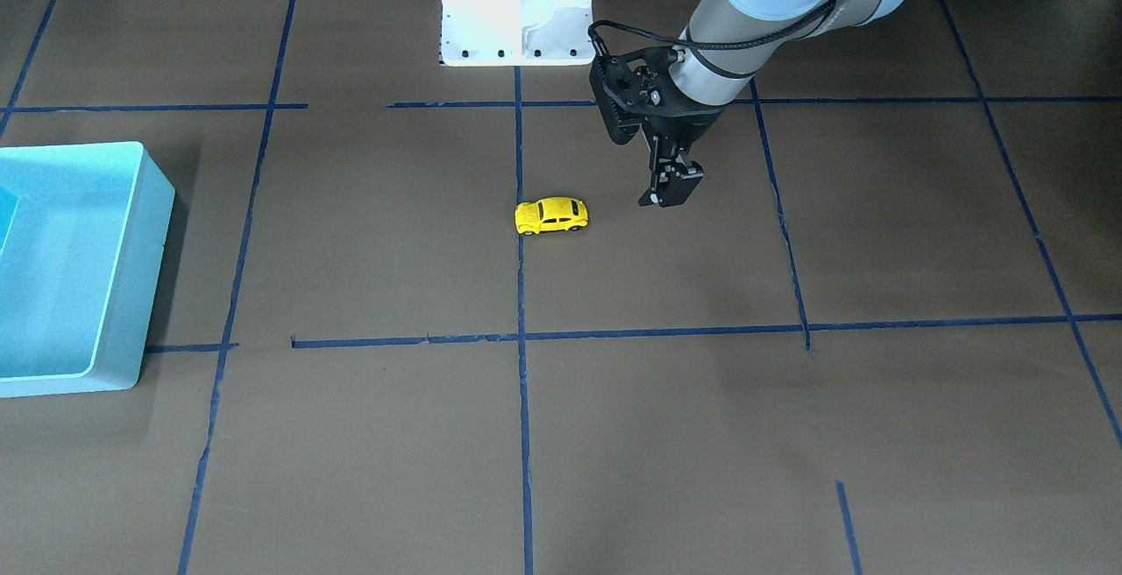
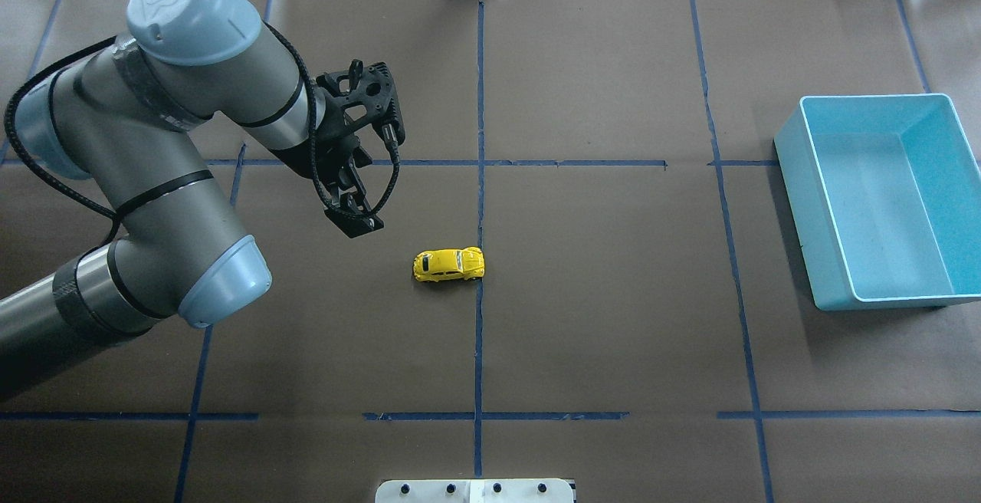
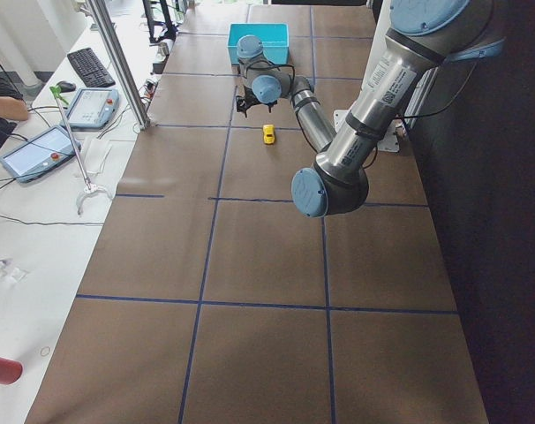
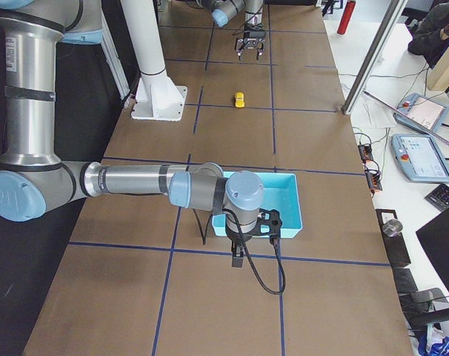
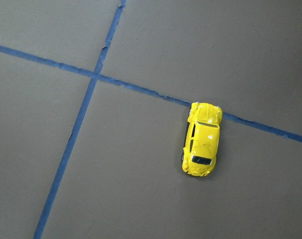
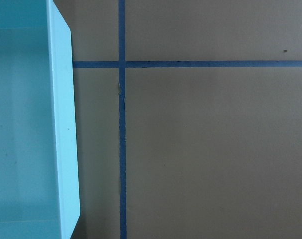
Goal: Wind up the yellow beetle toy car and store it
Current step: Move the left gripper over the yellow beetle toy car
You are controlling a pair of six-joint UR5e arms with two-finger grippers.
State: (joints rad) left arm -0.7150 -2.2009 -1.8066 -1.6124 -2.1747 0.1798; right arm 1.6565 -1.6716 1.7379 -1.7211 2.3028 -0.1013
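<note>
The open-topped, light blue rectangular plastic bin point(image 2: 797, 181) stands on the brown paper-covered table point(image 2: 613, 319) at the robot's right side. Only its own smooth floor and walls show inside it. In the right wrist view, 1 of its long walls point(image 6: 64, 124) runs down the left edge, beside a crossing of 2 blue tape lines point(image 6: 122, 63).

The right gripper point(image 4: 238, 261) hangs just beside the bin's near edge in the right side view. I cannot tell whether its fingers are apart or together, as no other view shows them.

The tiny yellow beetle toy car point(image 2: 449, 264) sits upright on its wheels near the middle of the table, well apart from the bin. One end rests on the central blue tape line point(image 2: 479, 350), and the rest of the body lies on the robot's left of that line.

The left gripper point(image 2: 355, 221) points down at the table on the robot's left of the car, near it but not touching. From across the table its 2 black fingers point(image 1: 653, 189) appear wide apart, with nothing between them. The left wrist view looks down on the car point(image 5: 202, 139), which lies right of centre with its front end on a tape line point(image 5: 141, 89).
</note>
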